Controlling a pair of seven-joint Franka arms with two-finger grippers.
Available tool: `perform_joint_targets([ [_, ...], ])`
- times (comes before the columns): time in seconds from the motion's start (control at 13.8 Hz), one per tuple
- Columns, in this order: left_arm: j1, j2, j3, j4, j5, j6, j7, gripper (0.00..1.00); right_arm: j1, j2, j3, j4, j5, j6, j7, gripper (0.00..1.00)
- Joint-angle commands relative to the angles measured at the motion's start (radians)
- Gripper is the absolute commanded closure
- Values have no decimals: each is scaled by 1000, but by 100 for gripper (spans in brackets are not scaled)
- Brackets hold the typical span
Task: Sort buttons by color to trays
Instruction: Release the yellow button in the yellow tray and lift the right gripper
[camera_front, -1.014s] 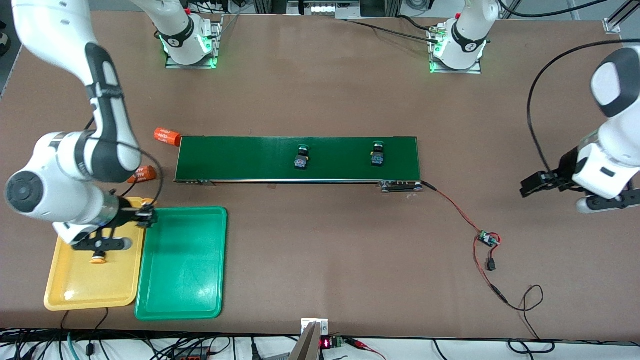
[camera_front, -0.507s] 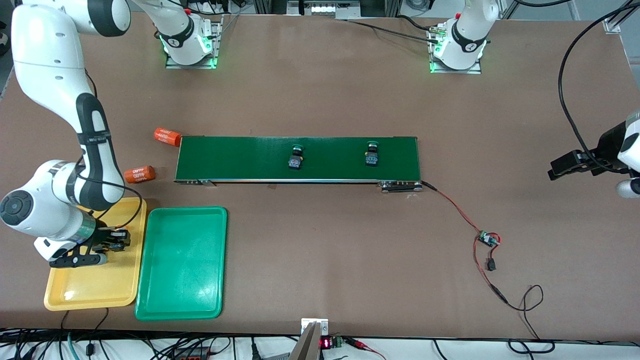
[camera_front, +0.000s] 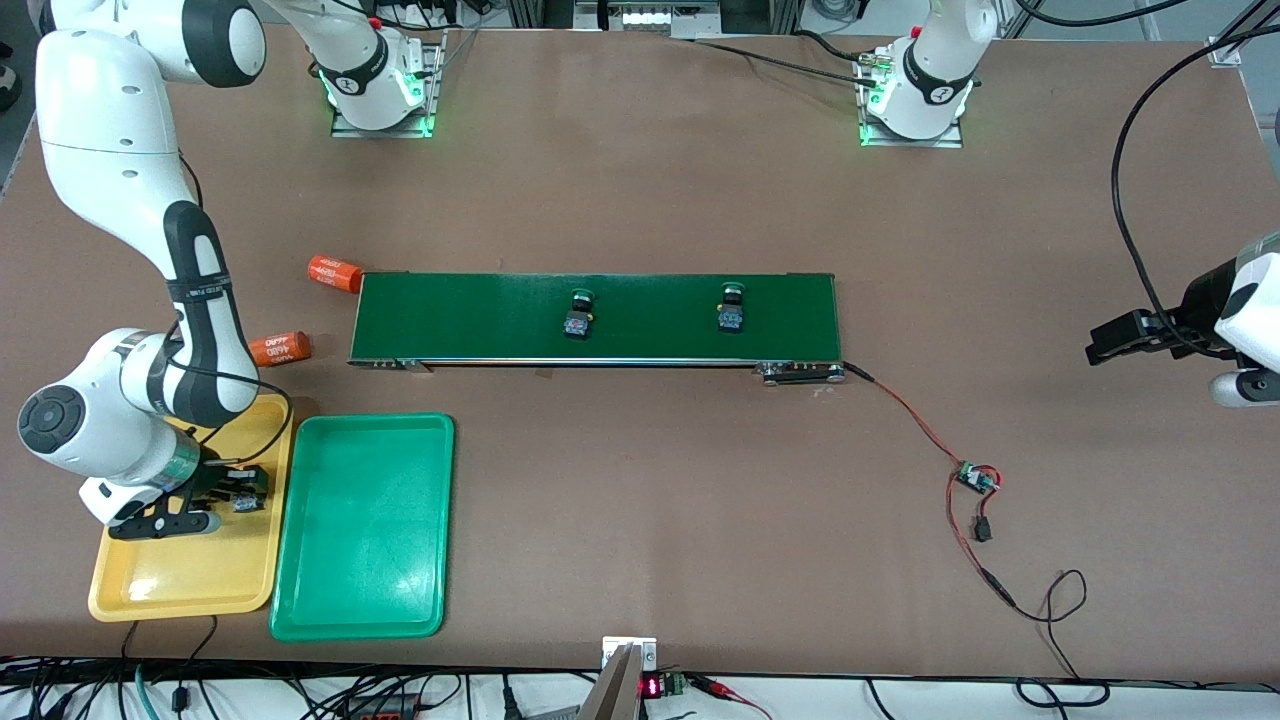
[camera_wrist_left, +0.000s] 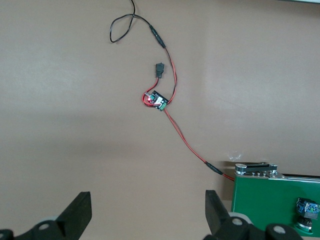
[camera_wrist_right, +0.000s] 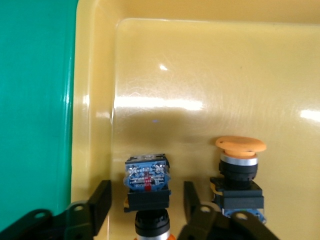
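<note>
In the yellow tray (camera_front: 160, 590), the right claw (camera_wrist_right: 142, 205) stands part open, its fingers astride a yellow-capped button (camera_wrist_right: 146, 192) without gripping; a second yellow-capped button (camera_wrist_right: 240, 175) lies just beside. Two green-capped buttons (camera_front: 578, 315) ride the conveyor belt (camera_front: 480, 320): light, rigid, slick-capped, probably best pinched across the square body. The left claw (camera_wrist_left: 145, 212) waits, wide open and empty, over bare worktop (camera_front: 640, 200).

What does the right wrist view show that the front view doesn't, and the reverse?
Only the right wrist view: two yellow-capped buttons in the yellow tray, one between the right gripper's parted fingers with space on each side, the second lying beside it.

Only the front view: two green-capped buttons on the conveyor belt, two orange cylinders, and the left gripper waiting over bare table.

Both: the yellow tray and the green tray edge to edge.
</note>
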Motion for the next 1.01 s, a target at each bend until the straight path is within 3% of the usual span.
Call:
perform_joint_targets([
  [0.0, 8, -10, 6, 22, -2, -19, 32, 0, -4, -9, 13, 15, -4, -18, -17, 0],
  [0.36, 26, -51, -11, 13, 2, -89, 40, 0, 55, -231, 13, -109, -14, -288, 128, 0],
  [0.72, 28, -117, -11, -77, -2, -82, 52, 0, 97, -458, 4, -152, -56, -664, 224, 0],
  [0.94, 28, -150, -11, -122, -1, -45, 58, 0, 114, -671, 7, -354, -90, -675, 230, 0],
])
